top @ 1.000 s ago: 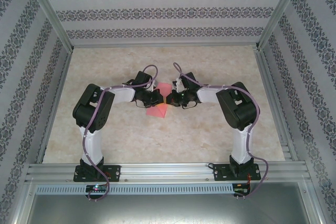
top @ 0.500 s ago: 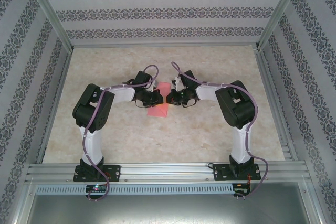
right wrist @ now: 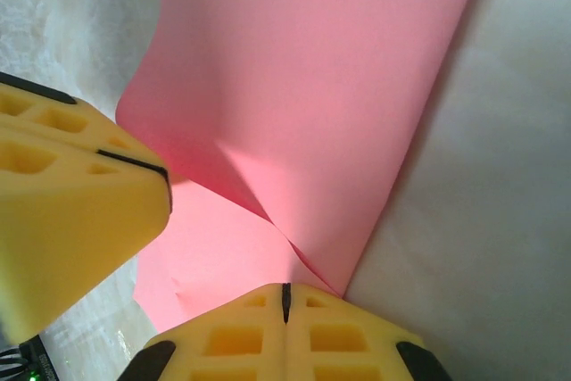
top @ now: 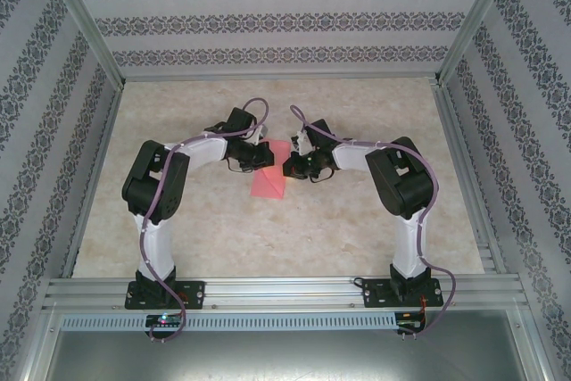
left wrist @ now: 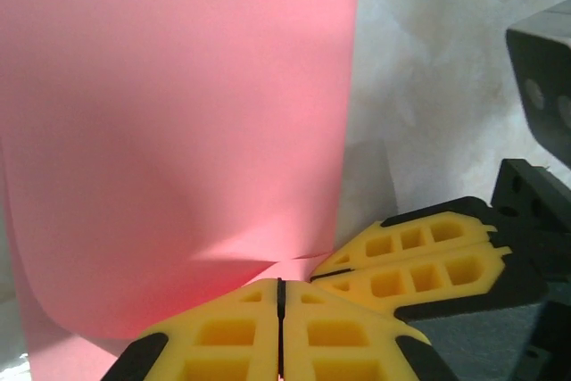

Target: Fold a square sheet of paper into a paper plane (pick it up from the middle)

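The square sheet of paper [top: 270,183] is salmon-pink and sits mid-table between the two grippers, bowed upward. In the left wrist view the sheet [left wrist: 178,131] curls over, and its edge runs down into the tips of my left gripper [left wrist: 280,285], which is shut on it. The right gripper's yellow fingers [left wrist: 419,260] lie just beside. In the right wrist view the sheet [right wrist: 321,86] bends into a crease that ends at my right gripper [right wrist: 285,290], also shut on it. The left gripper's fingers [right wrist: 62,202] are close by on the left. From above, left gripper [top: 265,156] and right gripper [top: 287,168] nearly touch.
The beige marbled tabletop [top: 357,238] is fenced by aluminium rails, with a front rail [top: 285,290] by the arm bases. Patterned walls [top: 53,131] rise on three sides. Both elbows jut outward at mid-table height.
The left gripper has drawn back toward the far side and slightly left. The right gripper edged left. The pink sheet between them has shifted and shows a longer slanted face.
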`<act>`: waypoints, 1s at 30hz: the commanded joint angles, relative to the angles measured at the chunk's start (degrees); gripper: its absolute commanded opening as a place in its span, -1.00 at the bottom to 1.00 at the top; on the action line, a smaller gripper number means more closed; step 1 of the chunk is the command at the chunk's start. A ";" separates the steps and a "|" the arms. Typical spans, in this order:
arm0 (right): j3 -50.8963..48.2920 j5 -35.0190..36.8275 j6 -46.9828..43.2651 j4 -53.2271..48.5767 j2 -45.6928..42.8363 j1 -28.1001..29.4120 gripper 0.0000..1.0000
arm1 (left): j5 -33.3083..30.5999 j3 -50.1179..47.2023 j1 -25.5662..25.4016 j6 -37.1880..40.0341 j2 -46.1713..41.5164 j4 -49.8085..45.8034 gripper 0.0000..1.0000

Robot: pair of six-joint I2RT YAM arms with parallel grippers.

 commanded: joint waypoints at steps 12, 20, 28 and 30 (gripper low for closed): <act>1.01 1.18 -1.60 -1.06 -0.58 0.32 -0.72 | -3.33 0.91 1.60 4.52 3.00 -5.42 -0.82; -1.24 1.21 -1.98 -1.40 -5.61 1.07 -0.54 | -4.89 0.58 1.96 4.35 4.09 -5.18 -0.83; -5.66 -0.51 -0.61 -1.90 -9.71 4.43 -0.62 | -4.91 0.39 2.14 4.26 4.33 -4.88 -0.83; -6.54 -0.80 -0.29 -1.97 -10.13 5.36 -0.66 | -4.92 0.38 2.13 4.26 4.46 -4.80 -0.83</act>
